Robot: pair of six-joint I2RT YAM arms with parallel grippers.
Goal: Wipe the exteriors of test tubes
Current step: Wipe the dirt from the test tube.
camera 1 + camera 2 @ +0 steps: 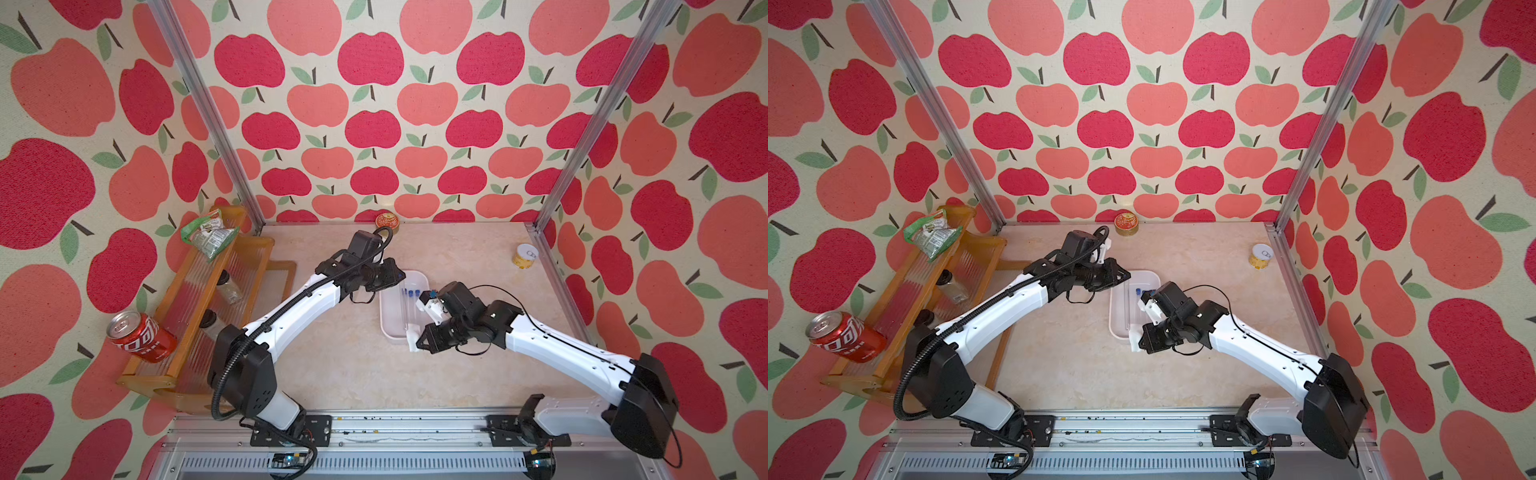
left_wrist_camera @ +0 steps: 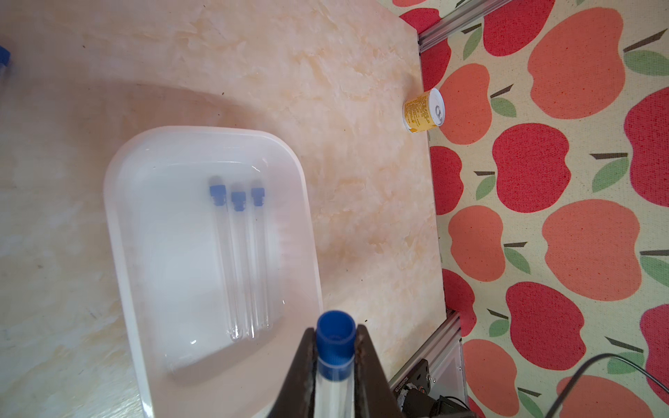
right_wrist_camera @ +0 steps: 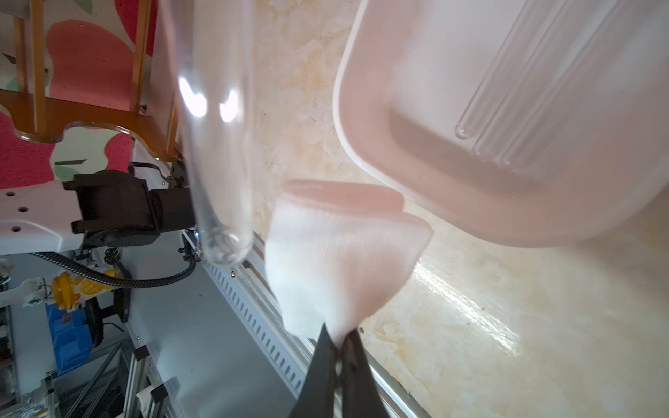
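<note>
My left gripper (image 2: 335,331) is shut on a clear test tube (image 2: 333,383) just below its blue cap. In a top view this gripper (image 1: 400,276) reaches over the white tray (image 1: 384,316). The held tube runs toward the front, and its rounded end (image 3: 224,246) hangs beside a white cloth (image 3: 344,253). My right gripper (image 3: 340,334) is shut on that cloth and sits at the tray's front corner (image 1: 419,338). Cloth and tube stand slightly apart. Three more capped test tubes (image 2: 237,267) lie side by side in the tray (image 2: 116,224).
An orange rack (image 1: 187,316) on the left carries a snack bag (image 1: 208,235), dark-lidded jars and a red cola can (image 1: 141,336). A red-gold tin (image 1: 387,221) stands at the back wall. A yellow can (image 1: 524,255) stands near the back right corner.
</note>
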